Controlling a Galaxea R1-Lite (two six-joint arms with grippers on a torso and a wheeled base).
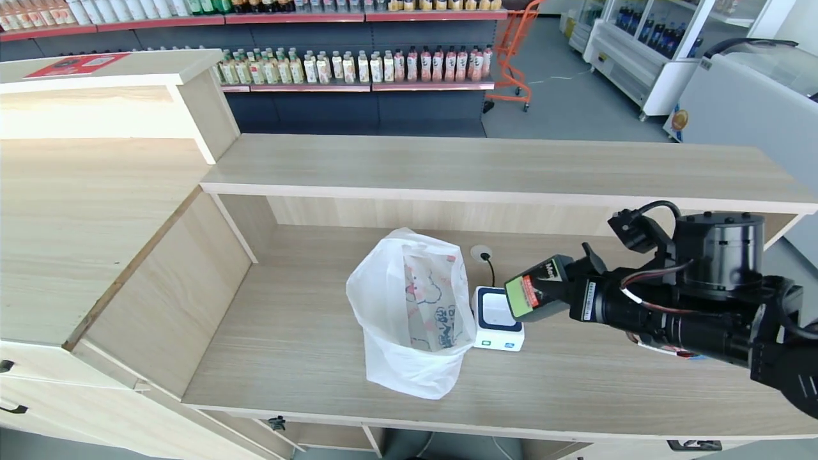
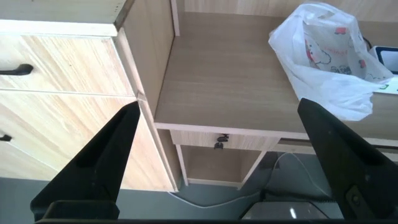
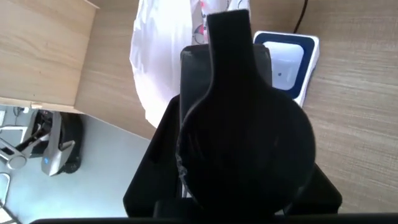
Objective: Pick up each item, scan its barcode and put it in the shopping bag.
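My right gripper (image 1: 563,285) is shut on a dark box (image 1: 533,289) with a green end and a red label. It holds the box just above the right edge of the white-and-blue scanner (image 1: 495,317) on the counter. The white shopping bag (image 1: 409,313) stands open directly left of the scanner, with its printed pattern showing inside. In the right wrist view the dark box (image 3: 249,143) covers much of the scanner (image 3: 287,57) and the bag (image 3: 160,62). My left gripper (image 2: 217,165) hangs open and empty in front of the counter's edge, left of the bag (image 2: 329,56).
A raised wooden ledge (image 1: 498,166) runs behind the work surface and a side wall (image 1: 172,287) closes its left. The scanner's cable runs to a round port (image 1: 480,253). Drawers (image 2: 56,124) lie below left. Free counter (image 1: 607,390) stretches right of the scanner.
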